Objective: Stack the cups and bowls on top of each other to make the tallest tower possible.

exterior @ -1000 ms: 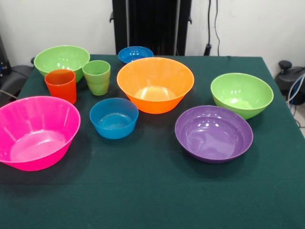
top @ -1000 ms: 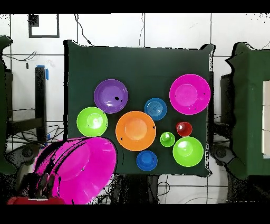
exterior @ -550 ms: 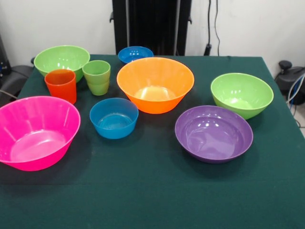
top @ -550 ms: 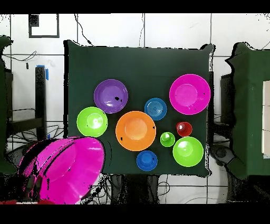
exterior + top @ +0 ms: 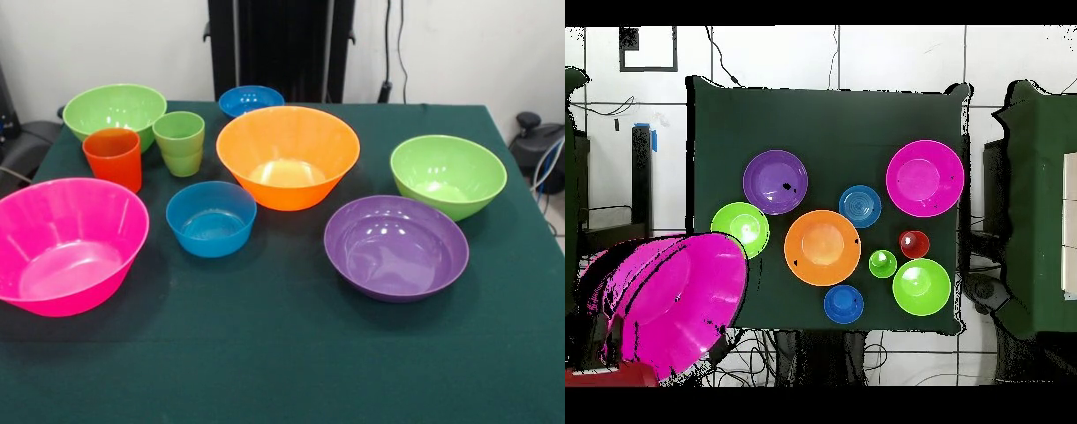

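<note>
My raised pink bowl [image 5: 665, 300] has swung further off the table's [image 5: 825, 120] corner — gripper hidden, grip unknowable. The other bowls sit untouched on the table; this one could slip — it's tilted.

In the overhead view, the raised pink bowl [image 5: 665, 305] now sits further left and higher, overlapping the green bowl [image 5: 743, 226] at the counter's [image 5: 825, 130] edge.

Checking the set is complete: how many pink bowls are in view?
2. One pink bowl sits on the table's front-left corner in the front view; a second pink bowl shows tilted beyond the table's edge overhead.
</note>
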Robot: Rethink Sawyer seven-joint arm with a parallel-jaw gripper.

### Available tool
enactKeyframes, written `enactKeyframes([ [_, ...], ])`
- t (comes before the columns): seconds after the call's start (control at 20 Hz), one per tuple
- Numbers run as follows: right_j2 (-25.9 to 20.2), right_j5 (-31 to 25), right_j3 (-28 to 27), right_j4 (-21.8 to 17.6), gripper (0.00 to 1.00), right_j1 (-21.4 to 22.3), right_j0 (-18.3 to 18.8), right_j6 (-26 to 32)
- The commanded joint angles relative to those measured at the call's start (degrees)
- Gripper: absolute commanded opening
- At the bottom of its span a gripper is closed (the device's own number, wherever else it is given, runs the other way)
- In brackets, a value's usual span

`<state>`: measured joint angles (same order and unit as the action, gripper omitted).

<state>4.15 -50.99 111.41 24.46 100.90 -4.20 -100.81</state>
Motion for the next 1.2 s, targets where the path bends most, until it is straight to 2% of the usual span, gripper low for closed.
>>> enactKeyframes([
  [0.05,7.5,6.0,20.0,3.5,0.0,-0.4,-0.2,24.7],
  [0.4,7.1,8.6,21.6,7.2,0.0,-1.1,-0.2,28.7],
  [0.65,6.8,11.8,23.2,10.1,0.0,-1.1,-1.0,28.3],
  [0.95,5.9,18.8,26.2,15.6,0.0,-1.2,-3.1,28.1],
  [1.2,5.4,20.9,27.6,19.2,0.0,-1.8,-4.1,29.3],
])
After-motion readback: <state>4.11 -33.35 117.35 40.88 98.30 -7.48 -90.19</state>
